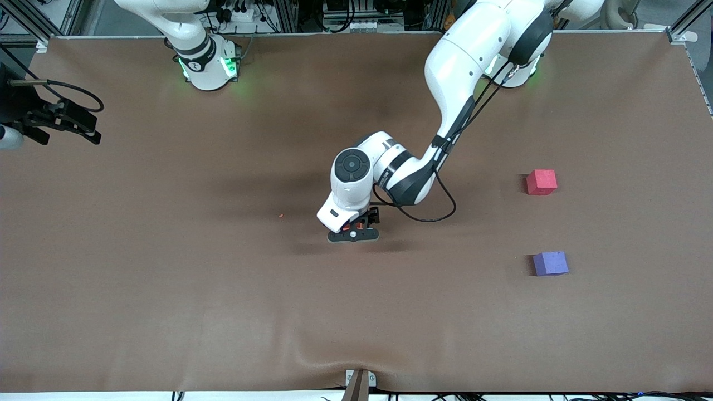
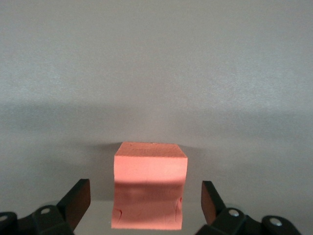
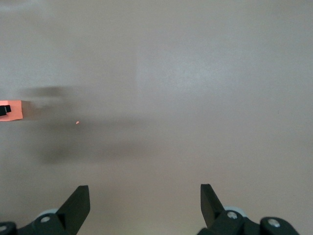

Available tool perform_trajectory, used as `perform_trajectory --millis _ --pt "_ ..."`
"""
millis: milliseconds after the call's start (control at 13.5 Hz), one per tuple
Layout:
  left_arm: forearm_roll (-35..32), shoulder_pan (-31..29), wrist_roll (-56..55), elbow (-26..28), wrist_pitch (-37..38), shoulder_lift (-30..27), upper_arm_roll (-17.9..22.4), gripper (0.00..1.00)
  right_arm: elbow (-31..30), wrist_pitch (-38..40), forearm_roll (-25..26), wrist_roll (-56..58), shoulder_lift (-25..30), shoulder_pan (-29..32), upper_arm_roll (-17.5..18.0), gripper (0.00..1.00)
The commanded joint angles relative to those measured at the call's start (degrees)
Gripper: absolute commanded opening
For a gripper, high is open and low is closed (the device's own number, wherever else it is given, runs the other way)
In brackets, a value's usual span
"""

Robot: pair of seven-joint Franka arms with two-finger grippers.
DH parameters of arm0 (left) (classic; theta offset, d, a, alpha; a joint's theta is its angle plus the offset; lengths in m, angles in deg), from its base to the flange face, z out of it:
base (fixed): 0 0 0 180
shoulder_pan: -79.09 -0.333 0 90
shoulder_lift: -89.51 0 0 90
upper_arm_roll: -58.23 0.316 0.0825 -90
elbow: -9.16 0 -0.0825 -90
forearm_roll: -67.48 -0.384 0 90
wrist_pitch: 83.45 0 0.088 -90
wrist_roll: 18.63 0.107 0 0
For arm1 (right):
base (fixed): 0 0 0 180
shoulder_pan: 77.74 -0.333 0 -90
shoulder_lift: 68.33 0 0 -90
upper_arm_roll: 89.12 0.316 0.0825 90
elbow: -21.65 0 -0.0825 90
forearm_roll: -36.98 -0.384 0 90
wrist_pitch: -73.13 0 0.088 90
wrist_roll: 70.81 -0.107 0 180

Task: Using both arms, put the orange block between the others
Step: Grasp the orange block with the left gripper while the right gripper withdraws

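Observation:
The orange block point(image 2: 149, 186) sits on the brown table near its middle, mostly hidden under the left hand in the front view, where only a sliver of orange block point(image 1: 347, 226) shows. My left gripper point(image 2: 145, 188) is low around it and open, with a gap between each finger and the block. In the front view the left gripper point(image 1: 355, 228) points down at the table. The red-pink cube point(image 1: 541, 182) and the purple-blue cube point(image 1: 550, 263) lie apart toward the left arm's end. My right gripper point(image 1: 92, 129) waits open and empty at the right arm's end; the right gripper point(image 3: 144, 191) faces bare cloth.
A tiny orange crumb point(image 1: 281, 215) lies on the cloth beside the block, toward the right arm's end. A metal bracket point(image 1: 359, 381) sits at the table's front edge. The gap between the two cubes holds nothing.

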Motion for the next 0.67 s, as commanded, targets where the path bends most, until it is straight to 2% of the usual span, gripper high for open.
perform_trajectory --millis 0,296,591 --pt "0.42 0.13 0.56 -2.41 -1.24 1.84 0.2 1.0 -0.82 0.21 -1.08 -0.54 0.9 0.86 -0.04 1.0" --pt "0.69 0.22 0.56 -2.24 -2.47 2.63 0.29 1.0 -0.82 -0.84 0.76 1.91 0.29 0.85 0.14 1.0" --pt "0.69 0.22 0.56 -2.15 -3.26 3.33 0.38 0.86 -0.91 -1.45 0.94 3.06 -0.06 1.64 -0.04 1.0"
